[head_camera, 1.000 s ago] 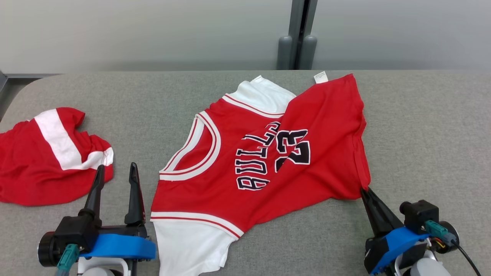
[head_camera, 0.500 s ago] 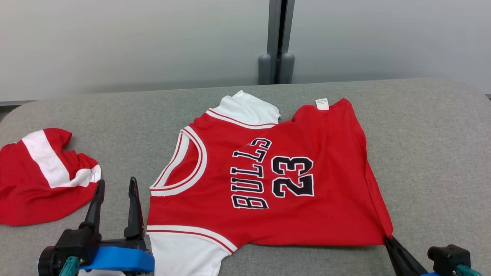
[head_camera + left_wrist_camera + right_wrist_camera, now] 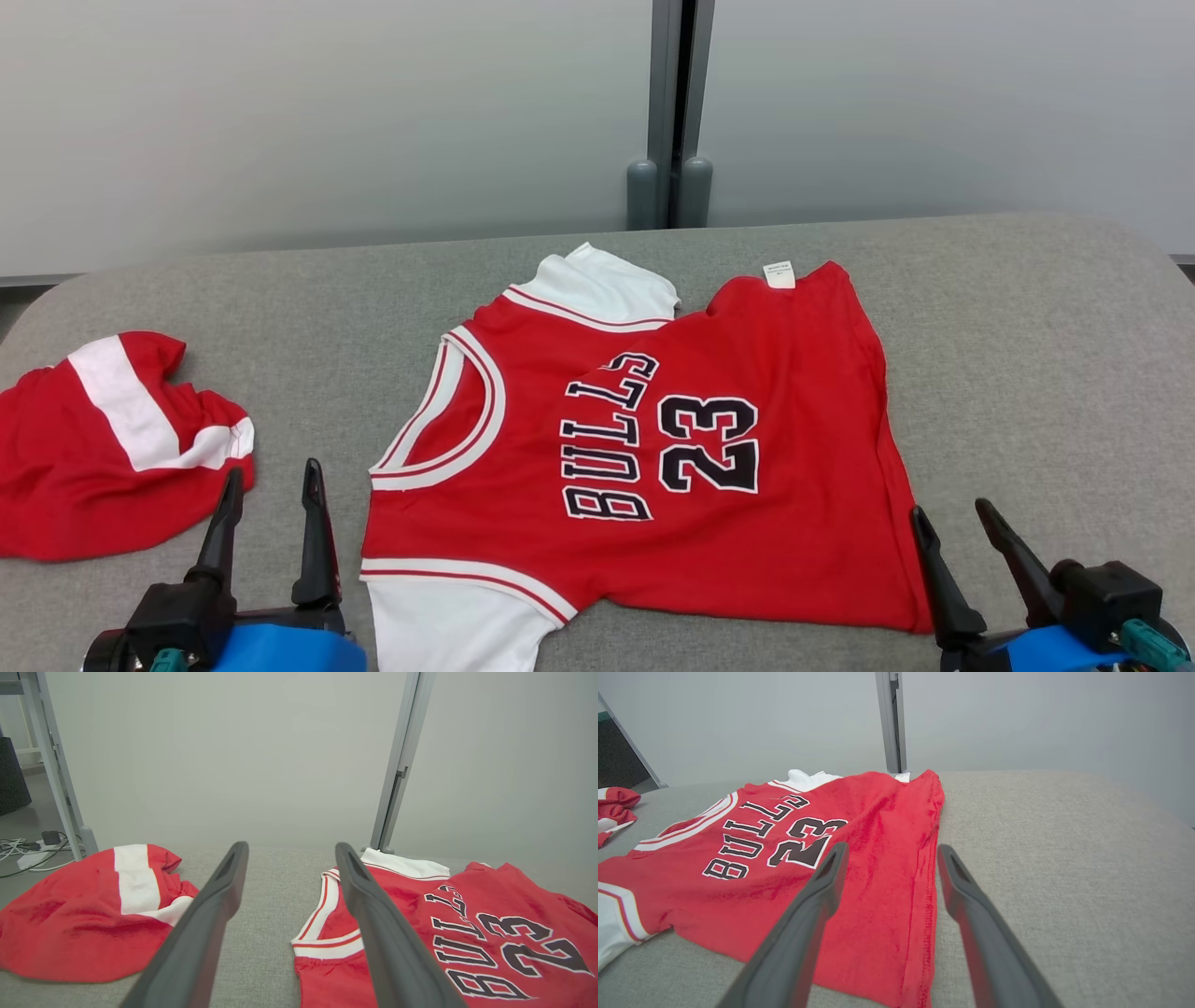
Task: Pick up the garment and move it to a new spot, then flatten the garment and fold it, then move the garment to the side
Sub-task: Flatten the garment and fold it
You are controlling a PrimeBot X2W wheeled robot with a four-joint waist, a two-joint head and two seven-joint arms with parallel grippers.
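Red jersey (image 3: 803, 420) with white sleeves, a white-striped collar and "BULLS 23" in black lies face up, spread nearly flat, mid-way across the gray tabletop (image 3: 1027, 373). Collar toward the left edge, hem toward the right. A diagonal fold crosses the lettering near the far sleeve; a small white tag (image 3: 780, 273) shows at the hem's far corner.

Probably lab, pale partition panels (image 3: 327, 121), floor cables (image 3: 11, 847)
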